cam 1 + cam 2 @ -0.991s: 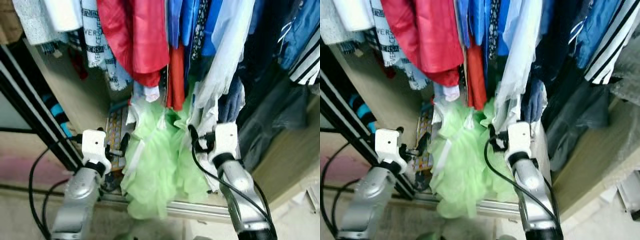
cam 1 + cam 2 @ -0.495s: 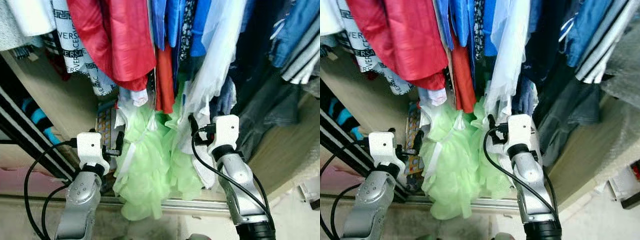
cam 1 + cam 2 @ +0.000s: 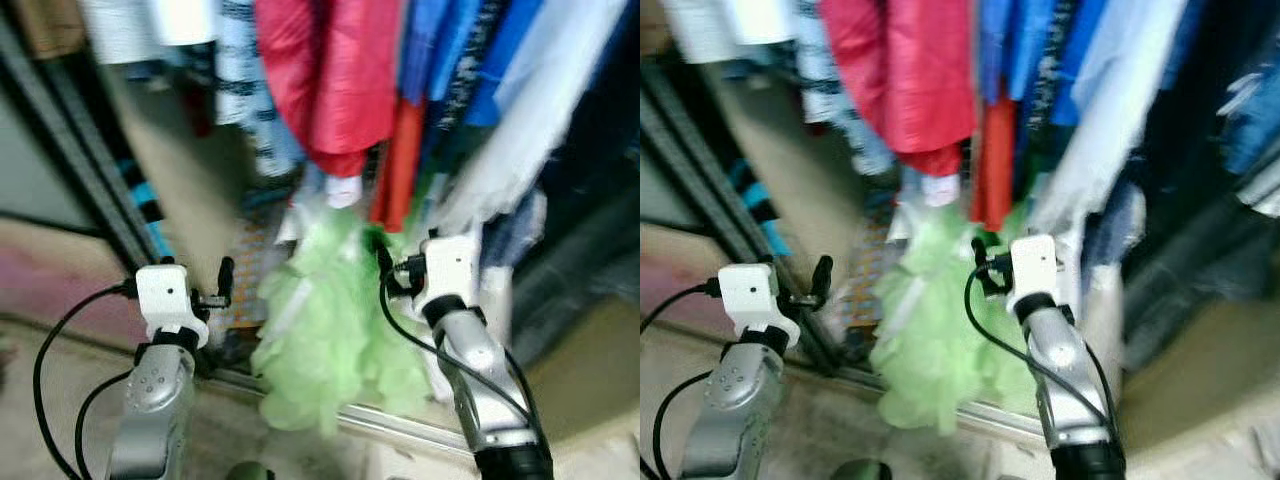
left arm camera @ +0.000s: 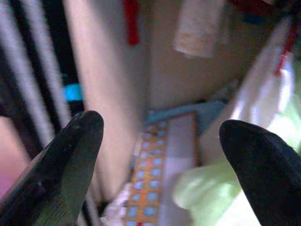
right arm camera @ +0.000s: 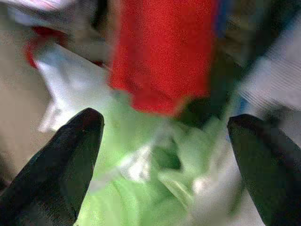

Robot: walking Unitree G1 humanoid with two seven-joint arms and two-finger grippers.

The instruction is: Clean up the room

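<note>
Facing an open wardrobe, both arms raised toward a light green ruffled garment [image 3: 325, 340] that spills from under the hanging clothes down over the metal door track [image 3: 400, 425]. Left gripper [image 4: 160, 160] spread wide and empty, aimed at the wardrobe's tan side wall [image 3: 180, 190] and a patterned orange-and-blue box [image 4: 150, 188] standing beside the green fabric. Right gripper [image 5: 164, 150] likewise wide open, holding nothing, pointed at the green folds just below a red garment [image 5: 162, 52]. Probably a matter of gathering the green piece off the sill and tucking it back inside: best to close on a thick bunch of ruffles rather than a single thin layer, and to keep clear of the pale translucent plastic cover [image 3: 545, 130] hanging near. Green cloth soft, gauzy, crumpled into frills; red fabric smooth with a slight sheen; blue shirts [image 3: 445, 50] thin and limp. Head views blurred, so finer detail uncertain.
</note>
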